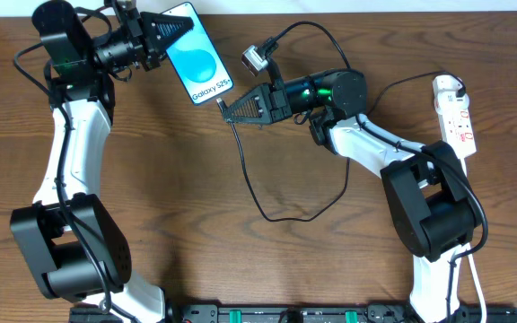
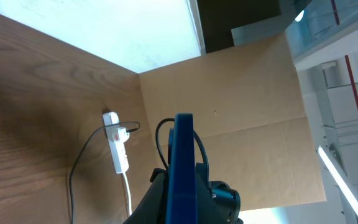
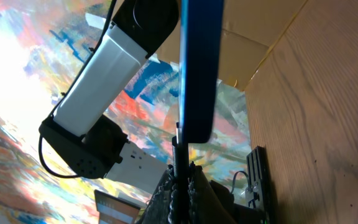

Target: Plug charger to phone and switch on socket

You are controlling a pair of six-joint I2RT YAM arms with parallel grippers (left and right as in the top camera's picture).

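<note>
The right gripper (image 1: 226, 109), clamped on the charger (image 3: 179, 152) tip, sits at the 5 o'clock end of the phone (image 1: 196, 56) — its long axis runs 11-to-5 — while the left gripper (image 1: 183, 27) pinches the far end.

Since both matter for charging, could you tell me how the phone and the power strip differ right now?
The phone is black-framed with a blue-and-white screen; the power strip is white with red marks. The phone is gripped by the left gripper; the power strip lies untouched on the table. Both are elongated rectangles.
</note>
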